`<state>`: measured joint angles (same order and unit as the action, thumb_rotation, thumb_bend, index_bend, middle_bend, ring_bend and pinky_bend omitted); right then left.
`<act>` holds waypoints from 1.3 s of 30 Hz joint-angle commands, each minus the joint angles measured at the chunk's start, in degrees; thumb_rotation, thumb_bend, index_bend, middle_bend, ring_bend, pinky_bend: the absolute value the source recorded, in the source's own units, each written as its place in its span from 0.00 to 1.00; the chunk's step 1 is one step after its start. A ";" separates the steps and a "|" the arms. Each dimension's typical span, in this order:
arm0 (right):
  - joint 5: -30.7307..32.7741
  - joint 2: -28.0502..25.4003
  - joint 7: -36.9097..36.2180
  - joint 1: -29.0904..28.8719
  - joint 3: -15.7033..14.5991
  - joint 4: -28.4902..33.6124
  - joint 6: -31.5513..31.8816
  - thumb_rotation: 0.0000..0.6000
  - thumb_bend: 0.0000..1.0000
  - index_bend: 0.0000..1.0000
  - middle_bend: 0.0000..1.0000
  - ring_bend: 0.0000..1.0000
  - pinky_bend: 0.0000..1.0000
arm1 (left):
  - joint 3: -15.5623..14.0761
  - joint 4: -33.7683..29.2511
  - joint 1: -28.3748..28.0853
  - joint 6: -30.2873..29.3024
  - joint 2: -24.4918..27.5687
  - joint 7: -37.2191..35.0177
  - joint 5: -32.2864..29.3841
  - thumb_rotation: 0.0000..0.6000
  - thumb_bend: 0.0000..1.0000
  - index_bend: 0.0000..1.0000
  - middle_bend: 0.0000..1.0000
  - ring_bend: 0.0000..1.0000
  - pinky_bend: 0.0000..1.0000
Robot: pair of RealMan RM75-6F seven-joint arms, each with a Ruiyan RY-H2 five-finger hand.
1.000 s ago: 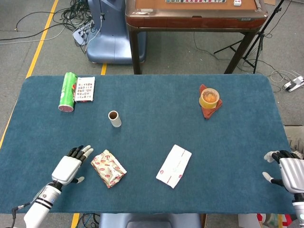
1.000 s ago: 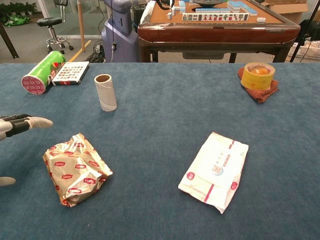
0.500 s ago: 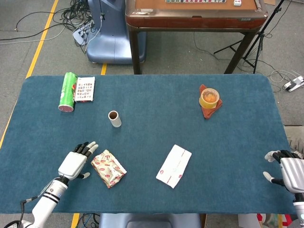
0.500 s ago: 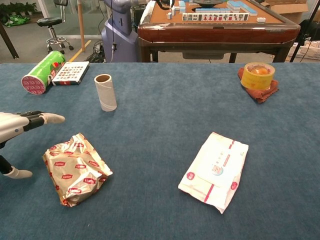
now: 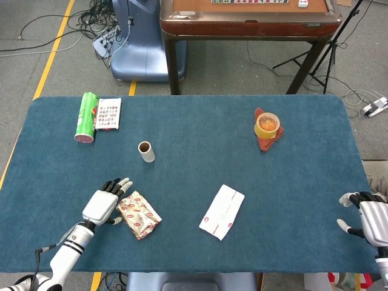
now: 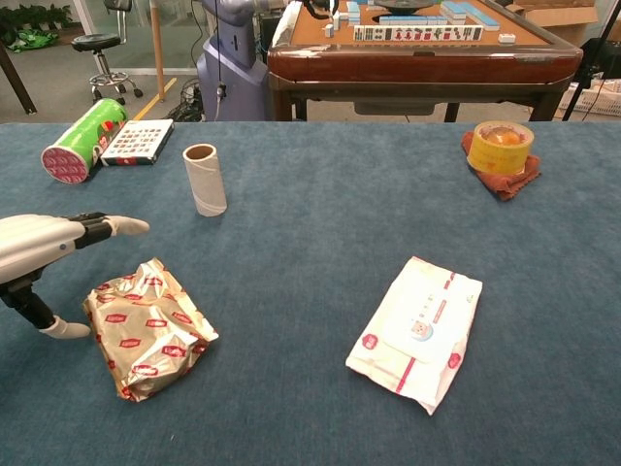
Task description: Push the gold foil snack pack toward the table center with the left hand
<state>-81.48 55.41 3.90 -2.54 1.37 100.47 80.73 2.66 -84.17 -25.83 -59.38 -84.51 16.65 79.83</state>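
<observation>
The gold foil snack pack (image 5: 138, 214) (image 6: 147, 327), crinkled with red labels, lies flat near the table's front left. My left hand (image 5: 104, 204) (image 6: 44, 250) is open, fingers stretched forward, right at the pack's left edge. Its thumb (image 6: 64, 328) sits close against the pack's left side; I cannot tell whether it touches. My right hand (image 5: 367, 214) hovers above the table's right edge with fingers loosely spread, holding nothing; the chest view does not show it.
A white wipes pack (image 5: 222, 211) (image 6: 416, 330) lies right of the snack pack. A cardboard tube (image 5: 145, 151) (image 6: 204, 180) stands behind it. A green can (image 5: 86, 116) and a booklet (image 5: 108, 113) lie at the back left, a yellow tape roll (image 5: 267, 125) on a red cloth at the back right.
My left hand has moved right and slightly forward, closing the gap to the snack pack's left edge. The pack and the right hand have not moved.
</observation>
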 commanded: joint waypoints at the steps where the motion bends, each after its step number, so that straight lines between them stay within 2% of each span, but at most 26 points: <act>1: -0.03 -0.08 -0.11 0.05 0.02 0.03 0.05 1.00 0.13 0.46 0.47 0.31 0.36 | 0.55 0.72 -0.79 0.76 -0.73 -0.02 -0.75 1.00 0.00 0.00 0.00 0.00 0.09; 8: 0.07 -0.30 -0.55 0.18 0.18 -0.02 0.21 1.00 0.13 0.46 0.47 0.31 0.36 | 2.54 1.86 -2.92 1.97 -2.28 -0.06 -2.87 1.00 0.00 0.00 0.00 0.00 0.09; 19: 0.04 -0.48 -1.03 0.28 0.34 -0.12 0.34 1.00 0.13 0.46 0.47 0.31 0.36 | 4.08 2.38 -6.14 3.66 -4.54 1.62 -5.05 1.00 0.00 0.00 0.00 0.00 0.09; 25: -0.25 -0.76 -1.55 0.53 0.33 -0.08 0.73 1.00 0.13 0.46 0.47 0.31 0.36 | 3.01 -1.43 -5.34 2.02 -2.11 4.07 -5.70 1.00 0.00 0.00 0.00 0.00 0.09; 32: -0.26 -0.96 -1.77 0.81 0.44 0.05 1.21 1.00 0.13 0.46 0.47 0.31 0.36 | 0.88 -10.42 -4.44 2.31 3.14 6.86 -7.75 1.00 0.00 0.00 0.00 0.00 0.09; 39: -0.23 -1.18 -2.11 0.99 0.52 0.17 1.42 1.00 0.13 0.46 0.47 0.31 0.36 | -1.03 -13.93 -4.52 1.85 3.91 11.09 -8.25 1.00 0.00 0.00 0.00 0.00 0.09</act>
<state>-81.71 54.23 1.79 -1.56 1.89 100.64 82.14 2.19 -97.42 -30.37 -57.36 -80.77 26.91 71.83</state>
